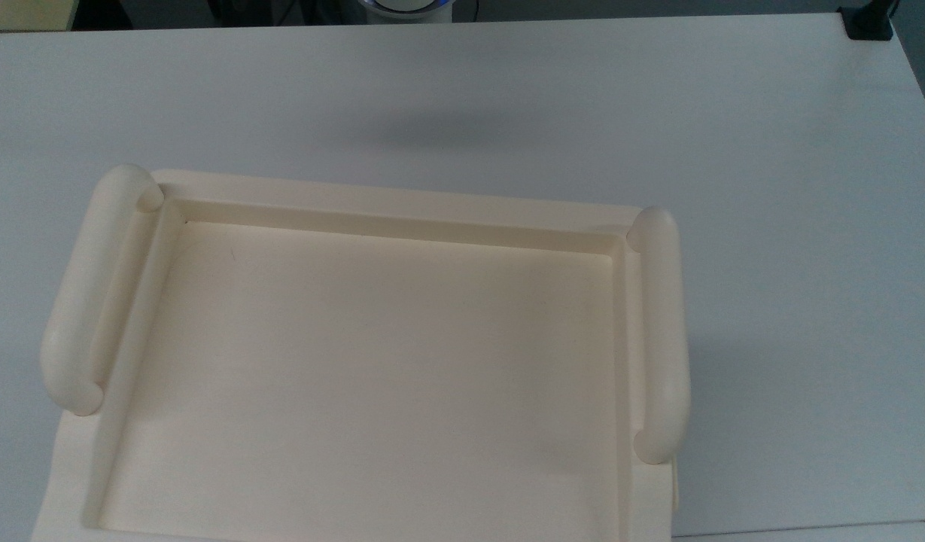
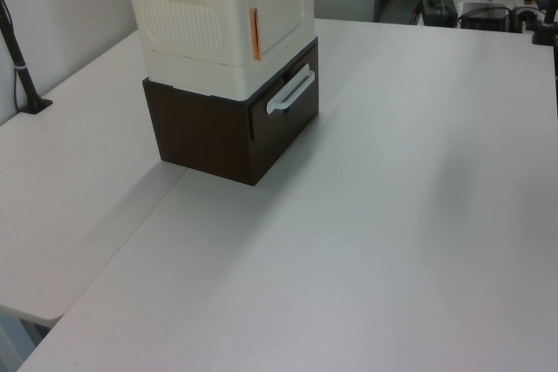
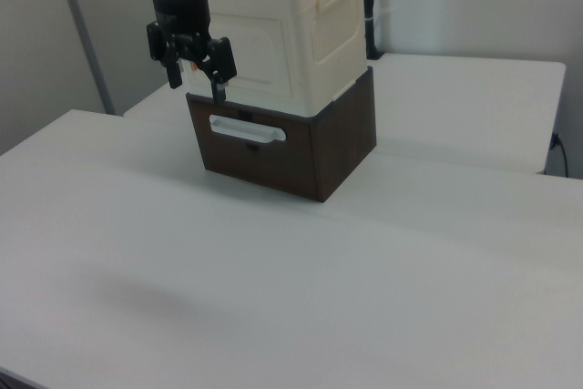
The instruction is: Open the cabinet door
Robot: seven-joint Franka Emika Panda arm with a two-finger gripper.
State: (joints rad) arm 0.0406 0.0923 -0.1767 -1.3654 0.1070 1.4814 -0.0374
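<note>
Now the end effector (image 3: pixel 194 68) hangs high over the table, well away from the cabinet door (image 3: pixel 239 43), fingers spread and holding nothing.
Over in the right view the arm hangs in front of the cabinet (image 3: pixel 278 38), which sits stacked on a dark brown drawer unit (image 3: pixel 290 143) on the tabletop (image 3: pixel 364 280). That lift puts the door at a height the arm can meet head-on. In the left view an orange strip (image 2: pixel 255 35) runs along the door's (image 2: pixel 277 8) edge, probably the side meant to be pulled, though I can't be sure. The fingers hang high up and well out from the drawer's white handle (image 3: pixel 247 130), and there is no contact with the door. From the top view, the rounded side bars (image 1: pixel 661 339) flank the recessed top.
</note>
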